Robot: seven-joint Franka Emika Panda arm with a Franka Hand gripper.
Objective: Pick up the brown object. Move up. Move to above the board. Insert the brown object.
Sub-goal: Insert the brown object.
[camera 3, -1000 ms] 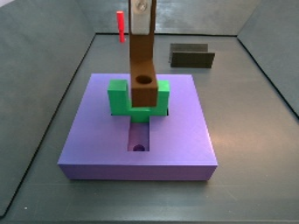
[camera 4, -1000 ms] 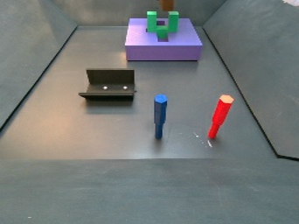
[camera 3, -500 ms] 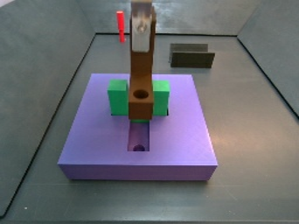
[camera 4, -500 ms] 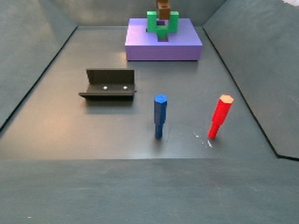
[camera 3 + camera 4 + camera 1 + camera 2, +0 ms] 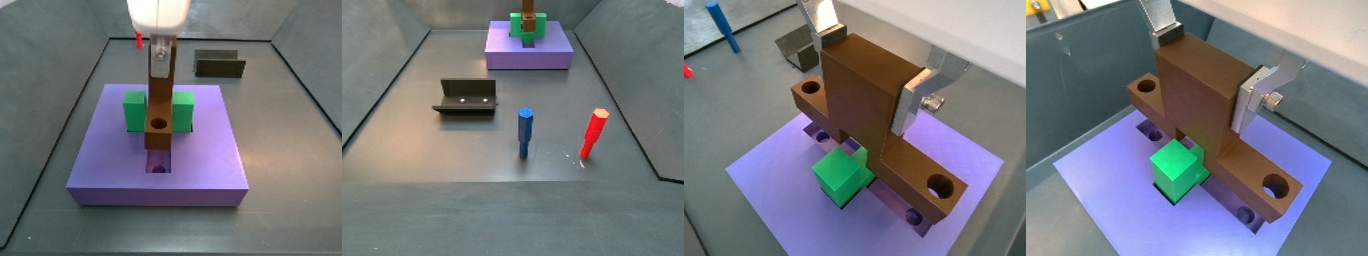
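My gripper [image 5: 160,48] is shut on the brown object [image 5: 160,100] and holds it upright over the board [image 5: 94,160]. In both wrist views the silver fingers [image 5: 931,85] [image 5: 1256,92] clamp the tall block [image 5: 865,95] [image 5: 1200,95] from two sides, gripper [image 5: 873,70] [image 5: 1209,65]. The object's lower bar with a round hole [image 5: 159,125] sits low between the arms of the green U-shaped block [image 5: 135,112], above the groove [image 5: 159,162]. The green block also shows in both wrist views [image 5: 842,172] [image 5: 1177,170]. In a side view the board [image 5: 543,55] lies far back with the brown object [image 5: 529,12] just above it.
The dark fixture [image 5: 219,65] [image 5: 466,97] [image 5: 798,45] stands on the floor away from the board. A blue peg [image 5: 525,132] and a red peg [image 5: 593,133] stand upright on the floor. Grey walls enclose the floor.
My gripper has come straight down with the brown object. The bar's lower end has dropped from level with the green block's top to low between its arms, near the groove.
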